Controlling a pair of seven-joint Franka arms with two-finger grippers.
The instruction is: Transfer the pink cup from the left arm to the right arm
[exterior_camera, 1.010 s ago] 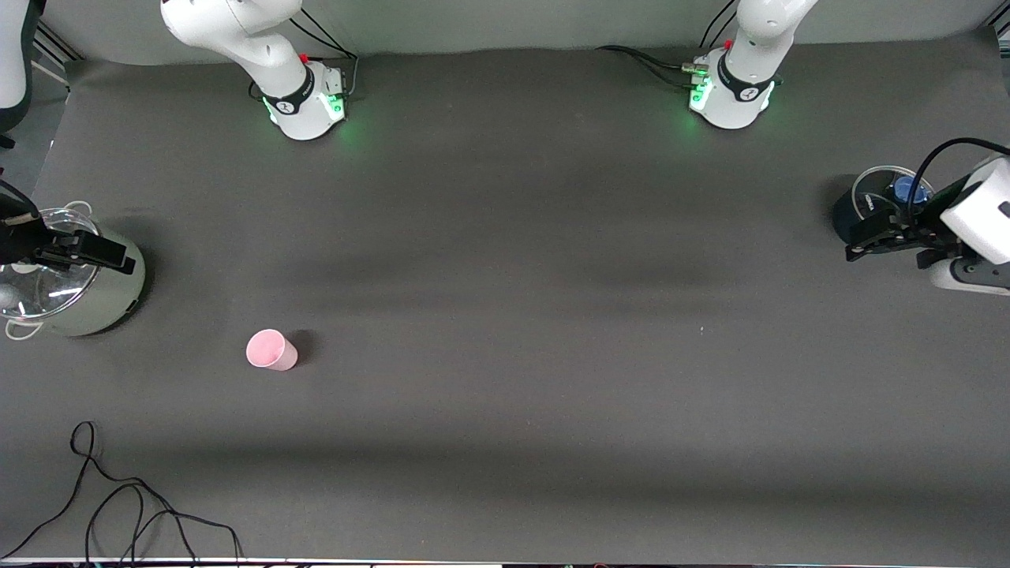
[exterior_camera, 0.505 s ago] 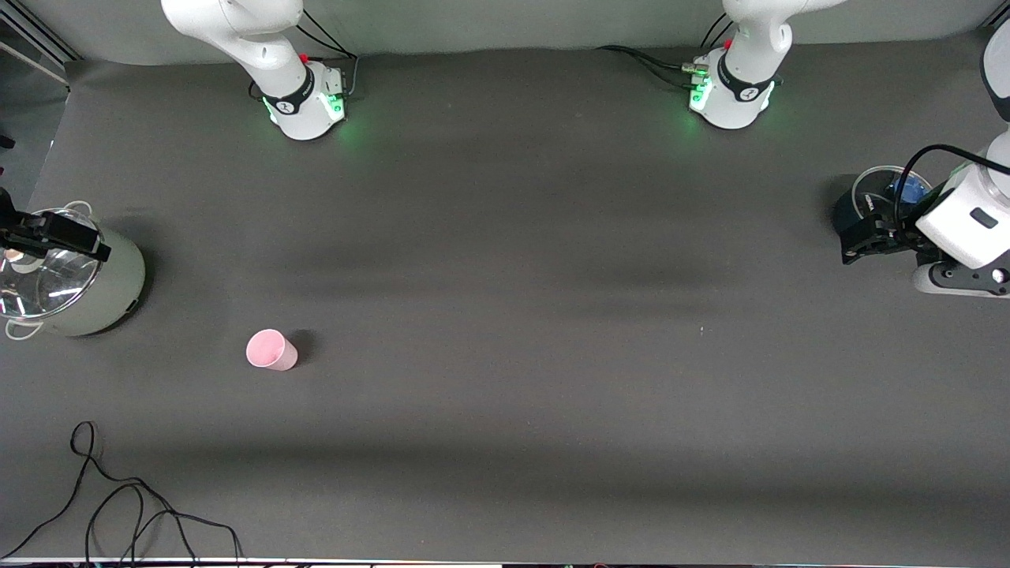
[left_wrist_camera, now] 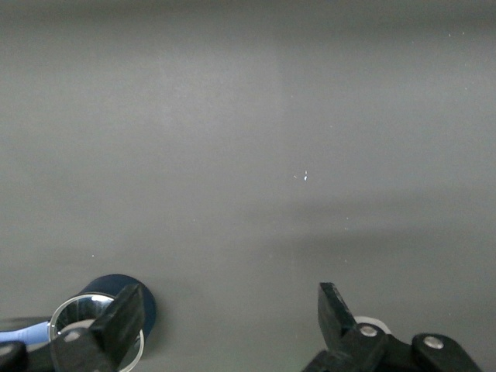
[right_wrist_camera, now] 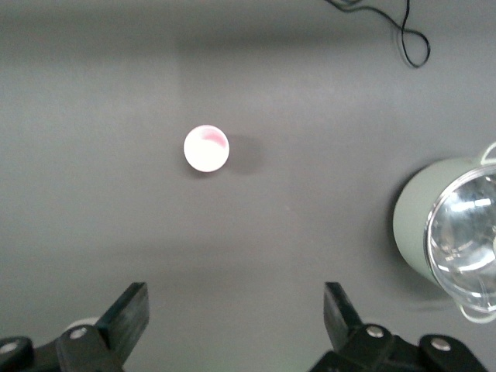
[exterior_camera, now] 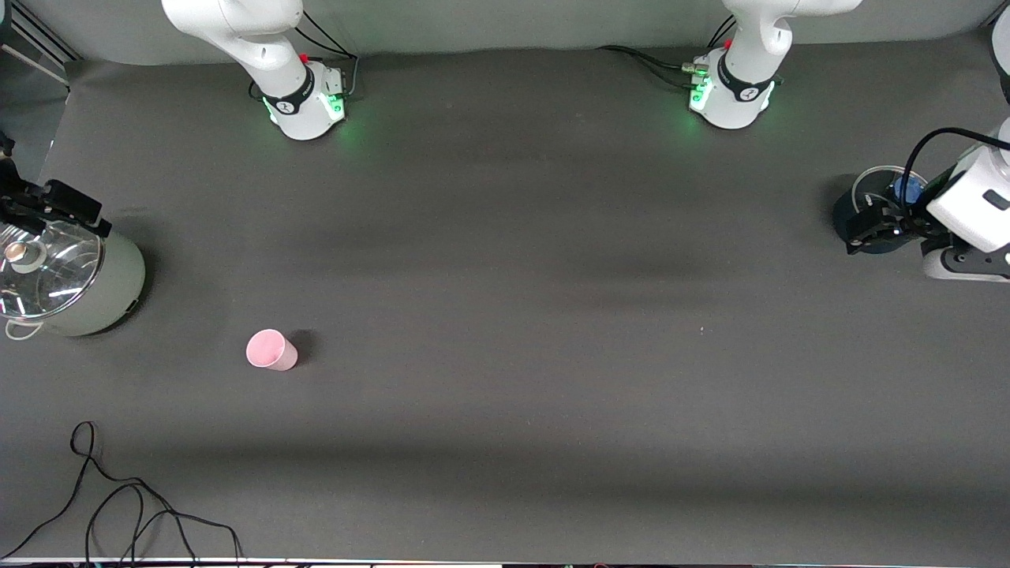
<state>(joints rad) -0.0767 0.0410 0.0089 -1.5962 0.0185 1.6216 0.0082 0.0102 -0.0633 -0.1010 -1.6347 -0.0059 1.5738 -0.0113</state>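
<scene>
The pink cup [exterior_camera: 271, 350] stands alone on the dark table, toward the right arm's end and nearer to the front camera than the pot. It also shows in the right wrist view [right_wrist_camera: 206, 148]. My right gripper [exterior_camera: 72, 207] hangs over the pot's rim that is farther from the front camera, well apart from the cup; in the right wrist view it [right_wrist_camera: 235, 308] is open and empty. My left gripper [exterior_camera: 865, 229] is at the left arm's end of the table, over a dark blue container; in the left wrist view it [left_wrist_camera: 230, 310] is open and empty.
A pale green pot with a glass lid [exterior_camera: 118, 284] stands at the right arm's end, also in the right wrist view [right_wrist_camera: 411, 225]. A dark blue container [exterior_camera: 844, 211] stands at the left arm's end, also in the left wrist view [left_wrist_camera: 116, 284]. A black cable [exterior_camera: 118, 505] lies near the front edge.
My right gripper has drawn back off the pot lid, away from the front camera. My left gripper has shifted slightly back over the blue container. The cup has not moved.
</scene>
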